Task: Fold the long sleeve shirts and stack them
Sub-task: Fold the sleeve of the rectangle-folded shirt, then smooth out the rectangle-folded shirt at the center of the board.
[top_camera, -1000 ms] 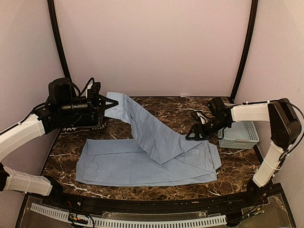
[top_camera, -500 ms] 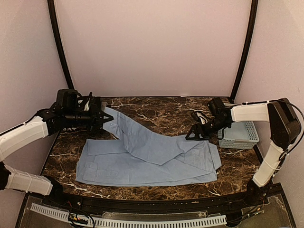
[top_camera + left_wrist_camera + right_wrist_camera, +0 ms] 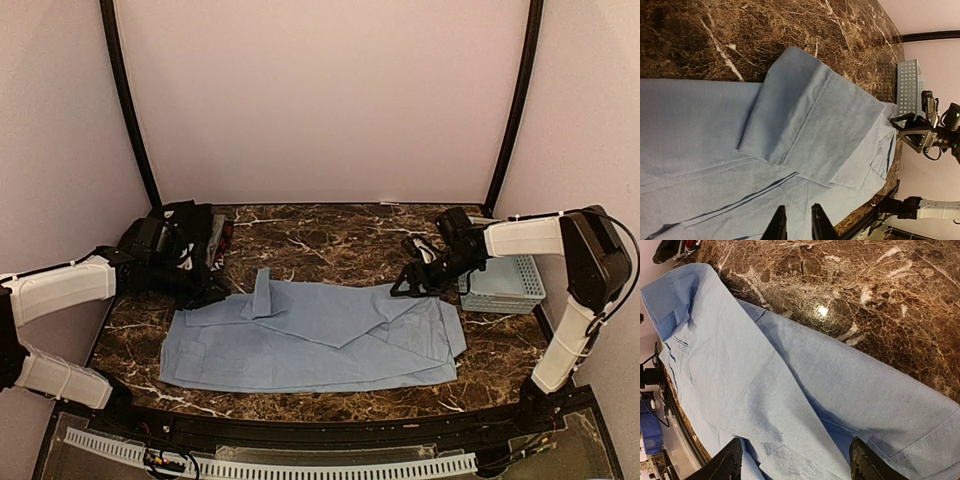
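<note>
Sleeve (image 3: pixel 262 297) lowered from mid-air onto blue shirt (image 3: pixel 300 350), flat on worktop (image 3: pixel 340 235); my left jaws just parted, empty, releasing the fold; right jaws spread over its right edge, apparently steadying it.

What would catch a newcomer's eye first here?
A light blue shirt lies spread across the dark marble table, one sleeve folded over it. The left gripper is at its far left corner and the right gripper is at its far right edge, beside a pale lattice basket.
</note>
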Motion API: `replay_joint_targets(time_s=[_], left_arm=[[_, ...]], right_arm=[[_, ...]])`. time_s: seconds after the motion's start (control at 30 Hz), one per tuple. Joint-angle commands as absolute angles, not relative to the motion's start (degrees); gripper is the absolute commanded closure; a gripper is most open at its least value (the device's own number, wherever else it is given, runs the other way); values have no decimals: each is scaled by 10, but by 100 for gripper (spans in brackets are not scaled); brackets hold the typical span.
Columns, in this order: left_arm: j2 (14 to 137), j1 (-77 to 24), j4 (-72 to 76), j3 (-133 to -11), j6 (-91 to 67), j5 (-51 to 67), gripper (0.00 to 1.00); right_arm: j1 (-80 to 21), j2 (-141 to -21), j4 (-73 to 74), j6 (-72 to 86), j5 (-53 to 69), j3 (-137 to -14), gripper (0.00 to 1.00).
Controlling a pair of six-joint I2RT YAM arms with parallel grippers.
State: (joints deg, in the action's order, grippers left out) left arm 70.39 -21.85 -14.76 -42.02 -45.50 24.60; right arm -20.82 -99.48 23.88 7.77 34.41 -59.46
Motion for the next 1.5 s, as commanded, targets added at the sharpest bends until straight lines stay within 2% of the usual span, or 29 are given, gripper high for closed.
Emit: replay_joint_targets(time_s=[0.0,0.23,0.3,0.37,0.5,0.77,0.93,1.3,1.4,1.47], left_arm=[[703,-214,-175,-411,-405,173,79],[696,-223,-76,-386,-397,189,54],[703,-249,-65,-395,-372,172,43],[721,-283,-73,-417,-338,122,38],[782,-354,-111,-487,-265,39,37],[912,-460,-136,-580,-145,-38,36],[1017,-513,-210,-652,-106,-116,36],[1085,-525,-265,-677,-114,-162,33],[1093,-525,-265,-668,-117,-156,37],[1094,-526,-261,-662,-122,-150,44]], right_arm=[[-206,-1000,230,74,340,-598,30],[-253,-973,192,96,341,-603,29],[-282,-977,189,100,332,-623,29],[-304,-985,190,106,322,-639,29],[-315,-997,192,112,316,-654,28],[-315,-986,203,117,286,-651,28],[-315,-986,207,114,286,-646,28],[-316,-989,201,112,288,-627,28],[-315,-990,202,111,288,-628,27],[-316,-990,202,112,288,-628,27]])
